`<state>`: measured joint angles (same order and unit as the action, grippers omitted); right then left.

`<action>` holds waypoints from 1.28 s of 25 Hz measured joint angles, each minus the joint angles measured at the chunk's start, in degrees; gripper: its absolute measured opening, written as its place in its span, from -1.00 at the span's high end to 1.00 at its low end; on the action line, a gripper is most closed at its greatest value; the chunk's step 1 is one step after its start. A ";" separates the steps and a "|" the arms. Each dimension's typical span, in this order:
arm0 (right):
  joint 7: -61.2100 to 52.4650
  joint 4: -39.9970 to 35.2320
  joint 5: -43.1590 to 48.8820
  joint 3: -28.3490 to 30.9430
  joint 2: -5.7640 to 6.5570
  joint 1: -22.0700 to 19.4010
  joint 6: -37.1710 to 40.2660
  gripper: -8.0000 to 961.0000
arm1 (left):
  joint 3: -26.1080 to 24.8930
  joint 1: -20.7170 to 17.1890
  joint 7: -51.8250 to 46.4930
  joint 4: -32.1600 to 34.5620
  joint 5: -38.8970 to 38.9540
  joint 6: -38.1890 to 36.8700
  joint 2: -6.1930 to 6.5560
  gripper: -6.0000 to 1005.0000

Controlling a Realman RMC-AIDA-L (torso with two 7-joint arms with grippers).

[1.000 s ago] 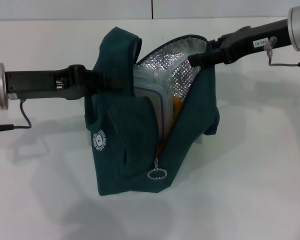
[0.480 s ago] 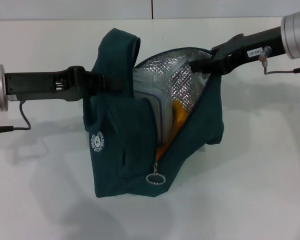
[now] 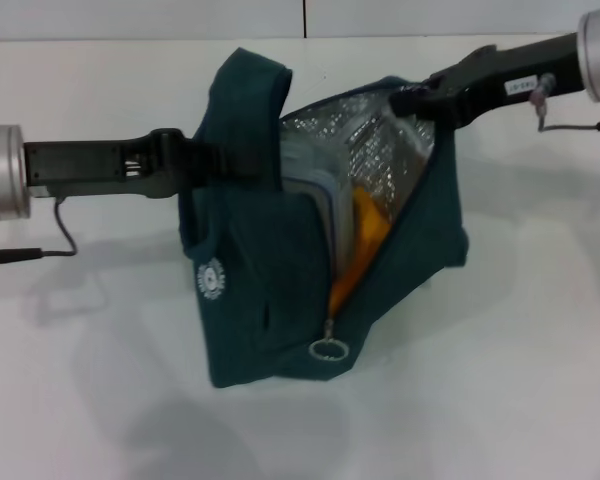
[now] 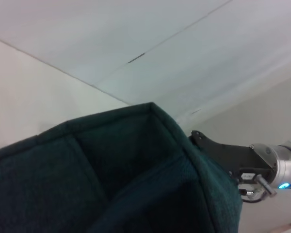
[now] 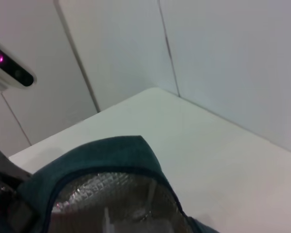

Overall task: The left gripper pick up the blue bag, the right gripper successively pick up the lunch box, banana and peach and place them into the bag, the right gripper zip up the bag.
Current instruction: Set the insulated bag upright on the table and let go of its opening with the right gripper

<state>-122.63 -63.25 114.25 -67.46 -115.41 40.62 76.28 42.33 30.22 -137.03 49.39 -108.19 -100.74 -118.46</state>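
Shifted toward the robot's right and slightly up since a second ago: the bag point(image 3: 270, 270), with its mouth gaping wider and more orange showing inside. Right gripper point(image 3: 408, 100) has stayed at the far rim. Left gripper point(image 3: 242, 162) has travelled with the bag.

Bag hangs above the white table point(image 3: 100, 400), dark teal, foil lining point(image 3: 375, 160) exposed. Zipper undone; ring pull point(image 3: 329, 349) dangles at the low end of the opening. Round white logo point(image 3: 210, 280) on the left face.

Inside, the lunch box point(image 3: 320, 210) stands on edge against the left wall. Banana point(image 3: 362, 240) lies just beside it, toward the right, running down to the zipper end. Peach not visible.

Left gripper closed on a handle point(image 3: 250, 95), carrying the load. Right gripper at the bag's upper right rim, touching fabric; its fingers are nearly shut.

Left wrist view: teal fabric point(image 4: 111, 184) fills the lower part of the frame, right arm point(image 4: 242, 160) beyond.
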 joint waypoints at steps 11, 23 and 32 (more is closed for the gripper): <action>1.88 -9.55 -4.63 12.36 0.44 -6.77 8.93 0.94 | 0.83 9.11 6.50 -17.16 2.86 4.61 -1.23 0.93; 5.67 -4.01 -4.66 13.99 0.68 -7.76 9.66 0.93 | 1.83 10.70 8.46 -24.98 2.96 9.47 -1.33 0.93; 7.49 -0.16 -4.84 14.09 1.16 -5.77 9.01 0.92 | 1.81 9.42 8.51 -25.07 3.43 9.69 -1.39 0.93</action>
<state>-115.13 -63.40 109.41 -53.38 -114.25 34.85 85.29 44.14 39.63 -128.53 24.32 -104.76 -91.06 -119.85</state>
